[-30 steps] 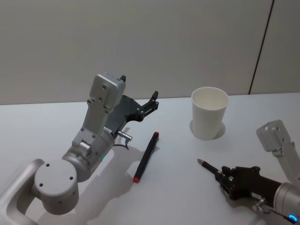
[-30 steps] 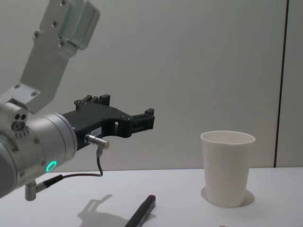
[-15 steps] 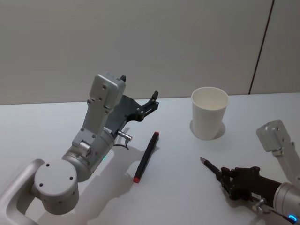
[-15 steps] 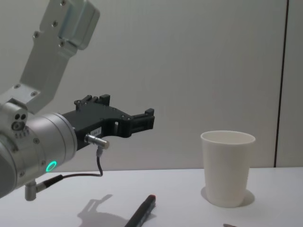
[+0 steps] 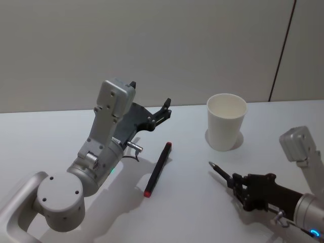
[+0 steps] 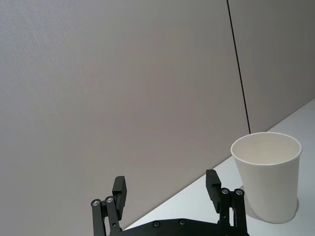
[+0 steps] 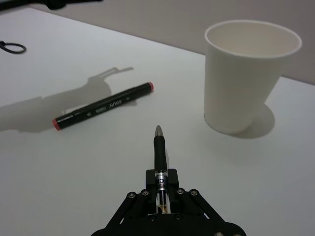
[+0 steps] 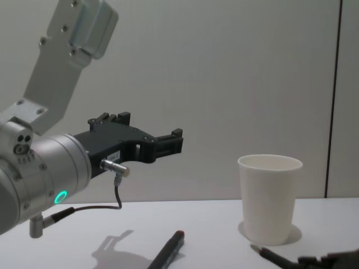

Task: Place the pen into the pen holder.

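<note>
A slim black pen (image 5: 221, 174) with a silver tip is held low over the table, and my right gripper (image 5: 238, 186) is shut on its rear end. Its tip points left of the pen holder (image 5: 226, 129), a white paper cup standing upright a short way beyond. The right wrist view shows the pen (image 7: 159, 147) sticking out of the right gripper (image 7: 160, 186), with the pen holder (image 7: 248, 78) ahead to the right. From the chest the pen (image 8: 270, 255) shows just in front of the pen holder (image 8: 269, 199). My left gripper (image 5: 150, 95) hangs open and empty above the table's left half.
A black marker with red ends (image 5: 157, 168) lies flat on the white table (image 5: 192, 212) between the two arms, also seen as the marker (image 7: 103, 112) left of the held pen. A grey wall stands behind the table.
My right gripper has carried the pen forward and slightly up toward the cup, bringing its tip into the chest view. The left arm and the marker have not moved.
</note>
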